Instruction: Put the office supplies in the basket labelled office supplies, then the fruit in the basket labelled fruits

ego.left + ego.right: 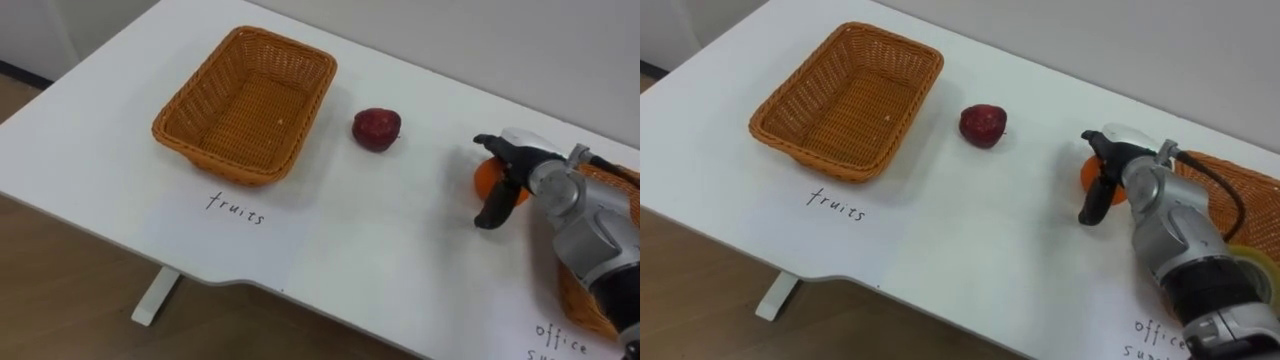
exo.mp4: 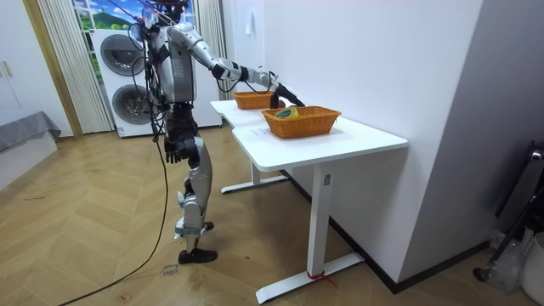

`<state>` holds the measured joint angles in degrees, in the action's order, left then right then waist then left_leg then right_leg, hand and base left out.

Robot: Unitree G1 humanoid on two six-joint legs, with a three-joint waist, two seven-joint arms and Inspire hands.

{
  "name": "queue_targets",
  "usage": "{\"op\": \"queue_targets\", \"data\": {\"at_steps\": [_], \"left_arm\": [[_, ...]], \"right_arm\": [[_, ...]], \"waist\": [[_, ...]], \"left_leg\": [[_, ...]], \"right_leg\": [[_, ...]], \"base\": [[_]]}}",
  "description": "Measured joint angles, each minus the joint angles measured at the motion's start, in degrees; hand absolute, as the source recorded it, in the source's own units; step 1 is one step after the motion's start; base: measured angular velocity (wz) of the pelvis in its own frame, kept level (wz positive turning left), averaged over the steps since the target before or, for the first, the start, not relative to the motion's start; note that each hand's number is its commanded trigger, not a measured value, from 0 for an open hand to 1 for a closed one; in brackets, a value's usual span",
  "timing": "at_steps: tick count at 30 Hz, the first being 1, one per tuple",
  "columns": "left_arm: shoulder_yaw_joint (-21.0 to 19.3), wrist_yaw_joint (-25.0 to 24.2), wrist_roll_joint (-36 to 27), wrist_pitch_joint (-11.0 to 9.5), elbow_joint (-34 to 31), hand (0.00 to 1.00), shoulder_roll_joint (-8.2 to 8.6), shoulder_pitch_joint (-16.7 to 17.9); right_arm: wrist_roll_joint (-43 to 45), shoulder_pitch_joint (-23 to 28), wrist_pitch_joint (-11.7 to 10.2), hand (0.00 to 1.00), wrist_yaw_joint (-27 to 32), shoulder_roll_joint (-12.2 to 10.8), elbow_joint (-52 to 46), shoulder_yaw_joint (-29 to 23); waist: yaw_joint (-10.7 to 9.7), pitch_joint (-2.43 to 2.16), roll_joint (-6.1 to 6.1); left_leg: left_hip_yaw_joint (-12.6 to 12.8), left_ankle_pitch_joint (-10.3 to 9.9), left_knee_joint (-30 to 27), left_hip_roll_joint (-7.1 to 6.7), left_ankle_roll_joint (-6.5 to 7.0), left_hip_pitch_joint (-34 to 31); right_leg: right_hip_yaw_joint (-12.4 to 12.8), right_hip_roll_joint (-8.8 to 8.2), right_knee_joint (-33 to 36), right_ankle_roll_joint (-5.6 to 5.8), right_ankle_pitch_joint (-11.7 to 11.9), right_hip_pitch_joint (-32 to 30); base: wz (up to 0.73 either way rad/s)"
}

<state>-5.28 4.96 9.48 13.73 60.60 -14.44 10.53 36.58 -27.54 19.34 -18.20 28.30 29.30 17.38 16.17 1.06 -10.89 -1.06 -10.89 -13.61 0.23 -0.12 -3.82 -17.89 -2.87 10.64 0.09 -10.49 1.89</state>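
**White table, right hand at the orange**

White table (image 1: 380,260) stands against a pale wall (image 2: 382,68). Herringbone wood floor (image 2: 102,221) lies open behind the robot, with stacked washing machines (image 2: 123,76) beyond. Fruit basket (image 1: 200,90) sits near the table's left end, bare top around it. Dark red fruit (image 1: 376,129) lies just to its right. Right hand (image 1: 530,170) is open around a smooth orange (image 1: 486,180), beside the office basket (image 2: 310,127). Left hand (image 2: 172,155) hangs at the hip.

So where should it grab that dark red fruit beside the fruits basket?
Around its widest middle, coming down from above. The dark red fruit is round and sits alone on the table, clear of the basket on its left, so fingers fit either side. The right hand is open around the orange.
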Motion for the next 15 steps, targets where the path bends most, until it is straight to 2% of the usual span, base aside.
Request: {"op": "queue_targets", "data": {"at_steps": [11,12,13,15], "left_arm": [[0.58,0.01,0.0,0.93,-0.31,0.0,-0.09,0.17],[0.58,0.0,0.01,0.93,-0.45,0.0,-0.08,0.11],[0.59,0.0,0.02,0.94,-1.0,0.0,-0.09,0.01],[1.02,-0.06,0.04,0.95,-1.53,0.0,-0.09,-0.07]], "right_arm": [[2.39,-0.68,0.25,0.0,2.63,0.02,5.52,-0.11],[2.37,-0.78,0.21,0.0,2.85,0.03,5.89,-0.27],[2.37,-0.8,0.21,0.0,3.53,0.03,6.24,-0.63],[2.35,-1.1,0.13,0.0,4.81,0.02,6.74,-0.63]], "waist": [[0.04,0.0,0.58],[0.01,-0.05,0.59],[0.01,-0.3,0.43],[0.02,-0.33,0.62]], "left_leg": [[-1.31,-0.03,-1.04,-0.08,-0.04,-0.95],[-1.47,-0.05,-1.07,-0.09,-0.07,-1.29],[-1.61,-0.02,-1.27,-0.07,-0.1,-1.92],[-1.76,-0.03,-1.85,-0.04,-0.11,-2.63]], "right_leg": [[-1.53,-0.02,-0.01,0.0,0.0,-0.01],[-1.9,-0.03,-0.01,0.0,0.01,-0.12],[-2.28,-0.05,0.06,-0.11,0.09,-0.65],[-2.62,-0.04,0.07,-0.2,0.17,-0.96]], "base": [[0.07],[0.1],[0.08],[0.05]]}}
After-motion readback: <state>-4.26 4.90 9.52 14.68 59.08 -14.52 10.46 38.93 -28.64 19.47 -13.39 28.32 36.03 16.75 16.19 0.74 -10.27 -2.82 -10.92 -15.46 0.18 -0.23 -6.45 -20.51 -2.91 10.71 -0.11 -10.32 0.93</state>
